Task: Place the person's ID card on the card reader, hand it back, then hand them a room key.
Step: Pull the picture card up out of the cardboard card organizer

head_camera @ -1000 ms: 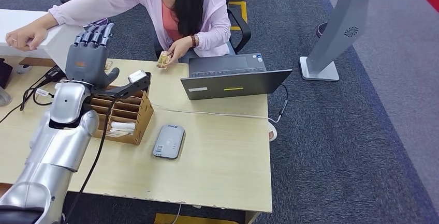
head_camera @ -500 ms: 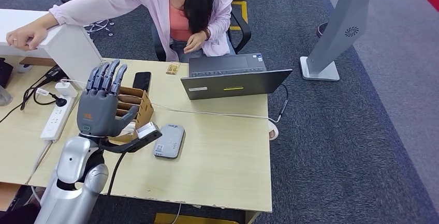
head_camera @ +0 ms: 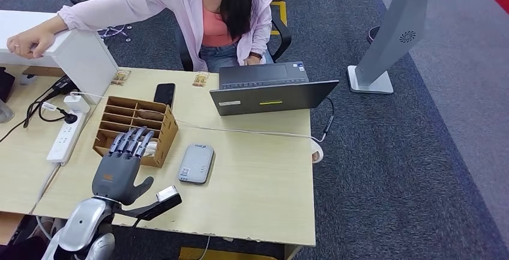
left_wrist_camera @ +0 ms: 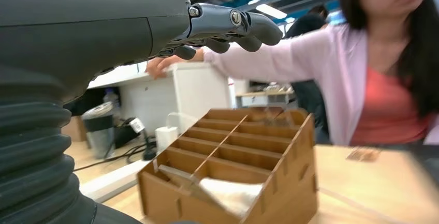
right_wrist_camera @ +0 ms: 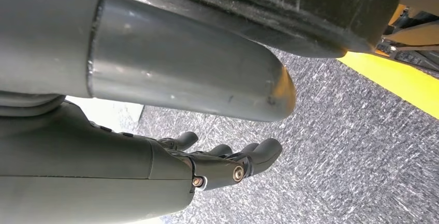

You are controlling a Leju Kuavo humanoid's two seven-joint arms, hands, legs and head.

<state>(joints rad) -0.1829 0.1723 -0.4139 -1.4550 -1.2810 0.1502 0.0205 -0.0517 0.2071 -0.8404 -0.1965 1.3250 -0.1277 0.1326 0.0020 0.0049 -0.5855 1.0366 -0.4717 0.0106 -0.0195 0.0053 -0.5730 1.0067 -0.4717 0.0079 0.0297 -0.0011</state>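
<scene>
My left hand hovers low over the table's near side, fingers spread and holding nothing. It is just in front of the brown slotted card box. The grey card reader lies flat to the hand's right, with nothing on it. A small tan card lies at the table's far edge in front of the seated person. In the left wrist view, my fingers reach above the box, which holds a white card. My right hand hangs over the carpet, empty.
An open laptop stands at the far right of the table and a black phone lies behind the box. A second small card lies at the far left edge. A power strip and cables lie left. The person's hand rests on a white partition.
My left hand has drawn back from the far side of the table to its near edge, empty. The person has laid the tan card down and taken that hand back to the laptop.
</scene>
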